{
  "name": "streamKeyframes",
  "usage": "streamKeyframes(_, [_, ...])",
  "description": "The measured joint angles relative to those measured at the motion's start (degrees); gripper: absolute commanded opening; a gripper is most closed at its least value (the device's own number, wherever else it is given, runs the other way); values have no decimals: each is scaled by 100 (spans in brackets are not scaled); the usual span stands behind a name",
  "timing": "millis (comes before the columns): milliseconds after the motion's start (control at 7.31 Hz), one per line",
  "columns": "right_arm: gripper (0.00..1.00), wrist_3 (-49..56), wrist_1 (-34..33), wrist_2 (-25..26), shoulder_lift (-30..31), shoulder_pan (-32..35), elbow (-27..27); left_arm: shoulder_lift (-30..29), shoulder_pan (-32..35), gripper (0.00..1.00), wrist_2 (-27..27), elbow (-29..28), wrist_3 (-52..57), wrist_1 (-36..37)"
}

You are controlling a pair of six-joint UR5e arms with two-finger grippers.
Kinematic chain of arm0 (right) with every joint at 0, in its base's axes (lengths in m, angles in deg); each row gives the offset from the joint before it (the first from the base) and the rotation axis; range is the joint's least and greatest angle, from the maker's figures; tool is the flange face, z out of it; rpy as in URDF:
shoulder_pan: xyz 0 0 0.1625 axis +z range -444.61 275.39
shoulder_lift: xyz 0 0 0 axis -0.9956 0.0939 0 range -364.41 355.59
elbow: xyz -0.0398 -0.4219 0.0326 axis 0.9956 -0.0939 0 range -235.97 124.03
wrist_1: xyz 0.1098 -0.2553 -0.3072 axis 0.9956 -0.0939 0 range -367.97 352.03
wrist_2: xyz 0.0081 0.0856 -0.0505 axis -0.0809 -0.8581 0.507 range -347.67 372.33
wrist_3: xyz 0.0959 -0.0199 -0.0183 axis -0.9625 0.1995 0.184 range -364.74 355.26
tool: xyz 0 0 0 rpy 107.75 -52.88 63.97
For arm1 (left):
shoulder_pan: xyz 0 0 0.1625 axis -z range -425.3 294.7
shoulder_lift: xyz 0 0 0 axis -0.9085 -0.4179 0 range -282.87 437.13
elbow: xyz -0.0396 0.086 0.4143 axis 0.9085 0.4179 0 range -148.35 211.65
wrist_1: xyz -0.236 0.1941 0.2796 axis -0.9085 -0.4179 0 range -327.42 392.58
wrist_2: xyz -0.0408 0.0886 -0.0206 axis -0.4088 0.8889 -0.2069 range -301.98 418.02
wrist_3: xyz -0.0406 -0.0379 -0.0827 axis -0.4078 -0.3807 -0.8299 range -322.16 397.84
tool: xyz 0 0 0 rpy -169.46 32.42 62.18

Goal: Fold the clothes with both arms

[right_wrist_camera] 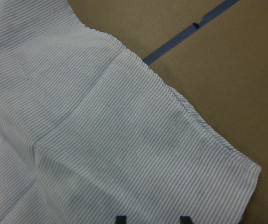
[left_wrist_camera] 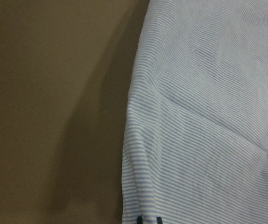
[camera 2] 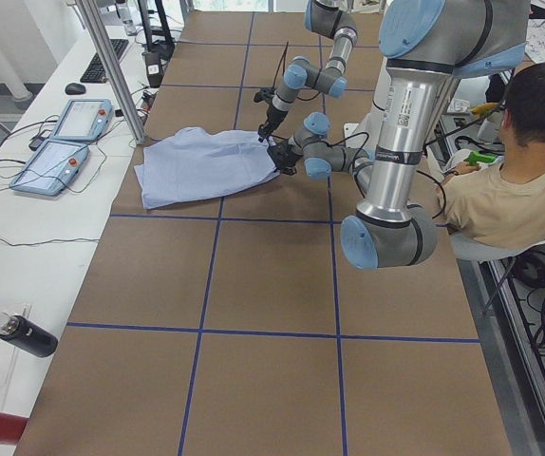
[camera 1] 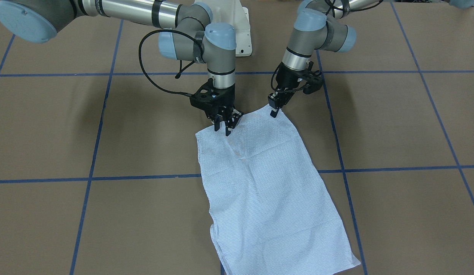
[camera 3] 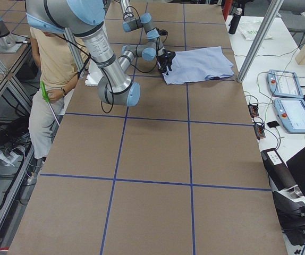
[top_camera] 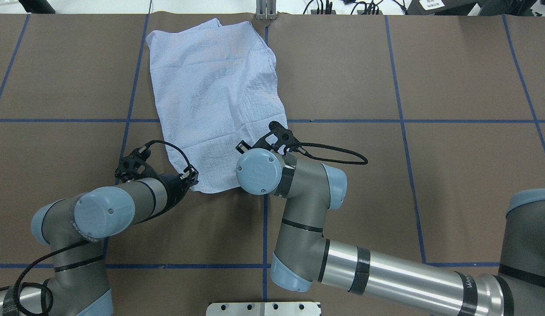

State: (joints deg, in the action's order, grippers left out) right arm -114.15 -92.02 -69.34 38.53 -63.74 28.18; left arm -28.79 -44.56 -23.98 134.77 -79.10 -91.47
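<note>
The striped light blue shirt (camera 1: pixel 267 191) (top_camera: pixel 215 87) lies folded into a long rectangle on the brown table, stretching away from the robot. My left gripper (camera 1: pixel 274 112) is at the shirt's near corner on my left side. In the left wrist view its fingertips (left_wrist_camera: pixel 148 219) stand close together, shut on the shirt's edge (left_wrist_camera: pixel 208 116). My right gripper (camera 1: pixel 222 129) is over the other near corner. Its fingertips (right_wrist_camera: pixel 152 218) are spread wide, open, with flat cloth (right_wrist_camera: pixel 101 130) below them. In the overhead view the right wrist hides that gripper.
Blue tape lines cross the table. The white pedestal base (camera 1: pixel 242 30) stands behind the arms. A seated person (camera 2: pixel 510 190) is beside the robot. Control pendants (camera 2: pixel 64 142) and a bottle (camera 2: pixel 21 334) lie on the white side bench.
</note>
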Motion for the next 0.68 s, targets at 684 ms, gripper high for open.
streamKeyframes(684, [71,-480,-248,75,184,-248,122,-16,-5,0,0,5,5,-5])
